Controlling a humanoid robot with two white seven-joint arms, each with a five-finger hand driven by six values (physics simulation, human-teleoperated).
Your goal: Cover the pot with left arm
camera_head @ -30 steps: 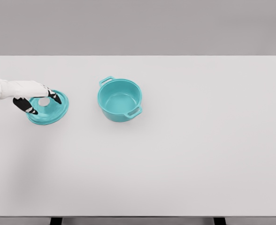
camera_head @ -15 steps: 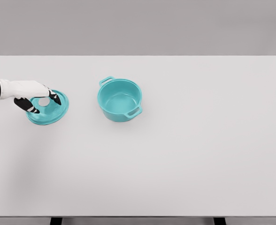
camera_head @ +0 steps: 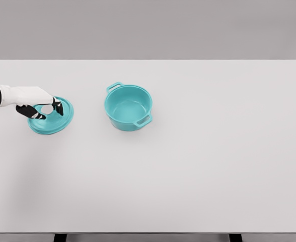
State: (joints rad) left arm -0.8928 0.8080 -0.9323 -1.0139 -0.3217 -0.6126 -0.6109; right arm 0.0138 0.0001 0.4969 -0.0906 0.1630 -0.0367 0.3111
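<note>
Fingertips of the left hand, dark-tipped, curl down around the pale knob at the middle of the teal lid, thumb on one side and fingers on the other; they look closed about the knob, though whether they truly pinch it or only bracket it cannot be told from this view. That lid lies flat on the white table at the left of the frame, directly under the hand, whose arm enters from the left edge. Its target, the teal pot, stands open and upright near the middle of the frame, well apart from the lid and to its right, roughly level with it. One pot handle points to the upper left, the other to the lower right. Judging from this, the coming move is a lift and a carry straight rightward, ending centred over the rim. No right arm shows.
</note>
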